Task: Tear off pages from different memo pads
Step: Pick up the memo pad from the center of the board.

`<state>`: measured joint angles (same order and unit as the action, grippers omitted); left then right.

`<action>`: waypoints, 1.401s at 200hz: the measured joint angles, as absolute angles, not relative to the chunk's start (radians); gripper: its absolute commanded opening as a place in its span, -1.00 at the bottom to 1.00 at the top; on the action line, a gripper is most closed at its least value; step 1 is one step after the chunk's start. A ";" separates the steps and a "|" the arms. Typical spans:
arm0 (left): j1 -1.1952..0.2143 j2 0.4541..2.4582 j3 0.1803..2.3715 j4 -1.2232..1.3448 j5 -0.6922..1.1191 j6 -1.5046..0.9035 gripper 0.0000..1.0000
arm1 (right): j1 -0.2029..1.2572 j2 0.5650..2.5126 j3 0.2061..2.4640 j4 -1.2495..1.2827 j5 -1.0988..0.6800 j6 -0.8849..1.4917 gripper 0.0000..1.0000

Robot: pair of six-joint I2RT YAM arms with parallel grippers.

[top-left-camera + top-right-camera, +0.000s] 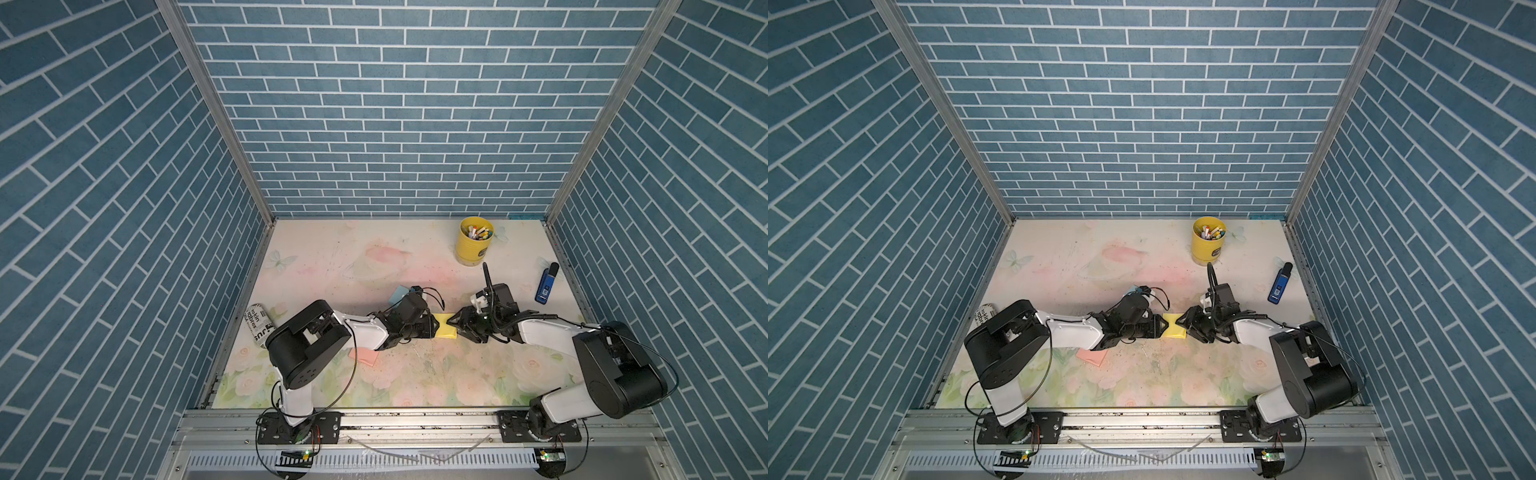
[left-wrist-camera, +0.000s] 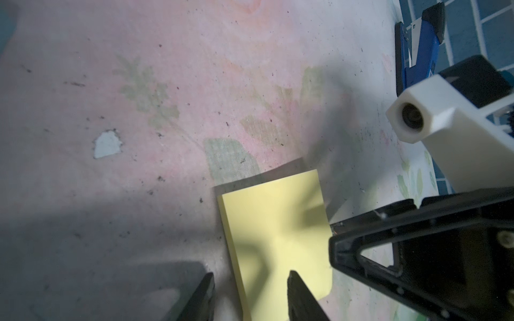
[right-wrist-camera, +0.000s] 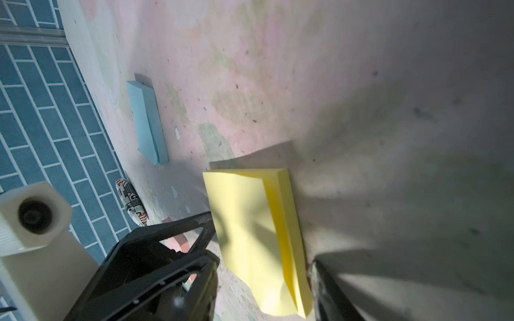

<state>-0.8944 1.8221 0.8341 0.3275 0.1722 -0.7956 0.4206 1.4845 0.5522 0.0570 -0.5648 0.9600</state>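
The yellow memo pad (image 1: 446,327) lies flat on the flowered table (image 1: 415,257), right between my two pincers, which face each other across it. My left gripper (image 2: 250,294) has its jaws parted at the pad's near edge, one tip over the yellow top sheet and the other just off its side on the table; nothing is pinched between them yet, as far as the left wrist view shows. My right gripper (image 3: 264,266) straddles the opposite edge with its jaws apart, one finger by the pad's thick side, the other hidden behind my left pincer's frame, so I cannot tell whether it presses the block. I judge I am on the yellow pad's turn: one pincer to steady the block, the other to catch a page. The next move calls for nipping only the top sheet's free edge and peeling it away from the glued side while the block stays pinned. The light blue memo pad (image 3: 147,122) lies just behind my left pincer, the pink one (image 1: 365,356) beside my left arm.
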 measured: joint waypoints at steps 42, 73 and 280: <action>-0.894 1.824 0.825 0.335 0.182 -0.799 -0.31 | 0.425 1.495 0.552 0.084 -0.585 0.963 -0.05; -0.894 1.824 0.824 0.337 0.184 -0.799 -0.31 | 0.426 1.486 0.551 0.091 -0.613 0.965 -0.13; -0.805 1.641 0.655 0.389 0.234 -0.870 0.31 | 0.413 1.428 0.532 0.117 -0.667 0.987 -0.80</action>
<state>-0.8051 1.6409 0.6552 0.3885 0.2340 -0.8700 0.4133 1.4284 0.5316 0.1169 -0.6666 0.9874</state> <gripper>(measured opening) 0.629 0.103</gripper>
